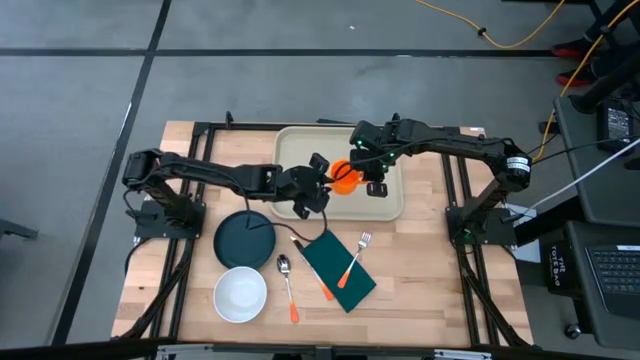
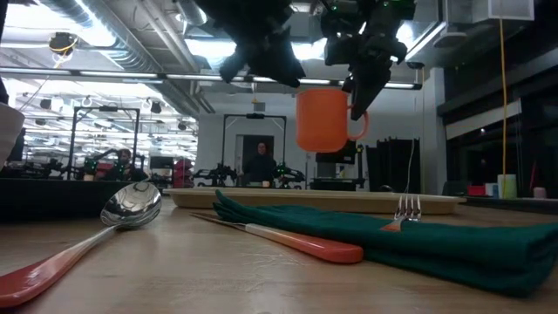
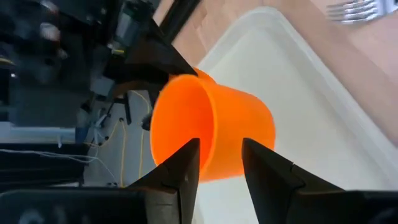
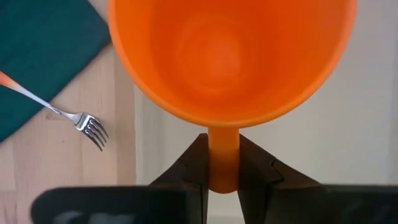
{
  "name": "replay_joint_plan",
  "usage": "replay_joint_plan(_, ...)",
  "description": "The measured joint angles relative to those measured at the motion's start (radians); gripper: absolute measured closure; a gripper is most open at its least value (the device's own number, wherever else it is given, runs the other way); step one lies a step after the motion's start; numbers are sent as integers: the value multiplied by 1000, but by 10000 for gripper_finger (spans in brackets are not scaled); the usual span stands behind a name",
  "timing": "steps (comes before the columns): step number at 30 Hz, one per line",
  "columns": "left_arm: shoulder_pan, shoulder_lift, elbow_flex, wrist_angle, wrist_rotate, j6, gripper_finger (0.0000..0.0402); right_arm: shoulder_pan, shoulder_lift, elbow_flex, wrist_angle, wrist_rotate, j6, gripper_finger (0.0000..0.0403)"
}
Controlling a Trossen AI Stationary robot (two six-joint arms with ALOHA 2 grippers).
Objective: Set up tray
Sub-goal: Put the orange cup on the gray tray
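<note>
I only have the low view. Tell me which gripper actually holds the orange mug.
Observer: The right gripper does. Its wrist view shows its fingers pinching the handle of the mug.
Operator: Report what lies under the mug.
Observer: From above, the mug hangs over the tray, inside its rim.
Operator: Now give me the left gripper.
Observer: The left gripper is open. Its fingers appear to sit on either side of the mug's wall, near the rim.
</note>
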Motion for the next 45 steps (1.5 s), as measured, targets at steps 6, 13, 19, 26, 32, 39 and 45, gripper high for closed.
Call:
replay_joint_plan(6,41,-12,0,-7,131,-19,286,0,0,0,-1,2,0,346)
replay_joint_plan(13,102,-1,-2,-9,168,-47,286,0,0,0,1,-1,2,347)
replay_joint_plan(19,131,-1,-2,-12,252,-48,286,0,0,0,10,-3,2,347)
replay_joint_plan(26,154,3,-2,-12,322,-52,286,0,0,0,15,-4,-9,347)
replay_joint_plan(32,170,20,-1,-14,323,-60,286,-1,0,-1,34,-42,-20,347)
replay_joint_plan(39,177,36,-1,-37,323,-62,291,0,0,-1,40,-46,-22,347)
replay_joint_plan(45,177,35,-1,-40,326,-55,318,0,0,-1,47,-49,-40,347)
